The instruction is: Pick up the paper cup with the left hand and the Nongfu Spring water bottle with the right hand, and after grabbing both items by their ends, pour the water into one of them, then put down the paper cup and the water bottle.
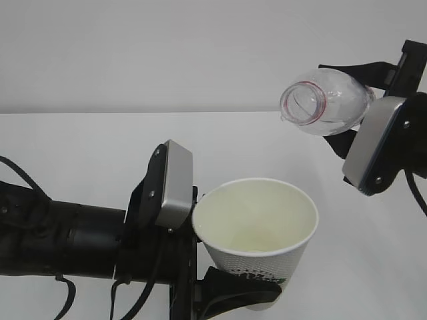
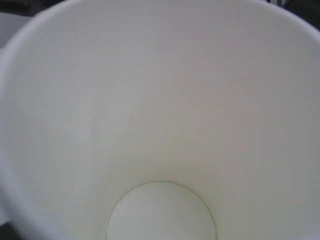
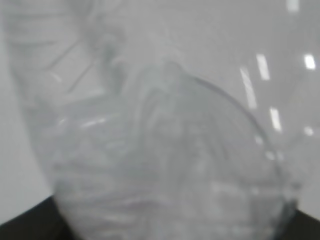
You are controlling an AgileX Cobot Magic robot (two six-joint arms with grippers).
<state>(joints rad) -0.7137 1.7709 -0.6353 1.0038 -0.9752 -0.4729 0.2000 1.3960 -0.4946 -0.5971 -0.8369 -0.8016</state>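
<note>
- Paper cup: white, tapered, cream inside, green print low on its side. Upright, mouth open toward the camera, in the lower middle of the exterior view above the white worktop.
- Left gripper: black fingers closed around the cup's lower part, jaws standing about as wide as the cup there. Grey plate just left of the rim.
- Left wrist view: filled by the cup's inside; round bottom visible at the lower edge. I cannot tell whether water lies in it.
- Nongfu Spring water bottle: clear plastic, red ring at the neck, no cap, tipped over with its open mouth pointing left and slightly down, up and to the right of the cup, apart from it.
- Right gripper: holds the bottle's rear end, jaws set wide around it; fingertips showing above and below the bottle.
- Right wrist view: blurred clear ribbed plastic only; label not readable.
- No stream of water can be made out.
</note>
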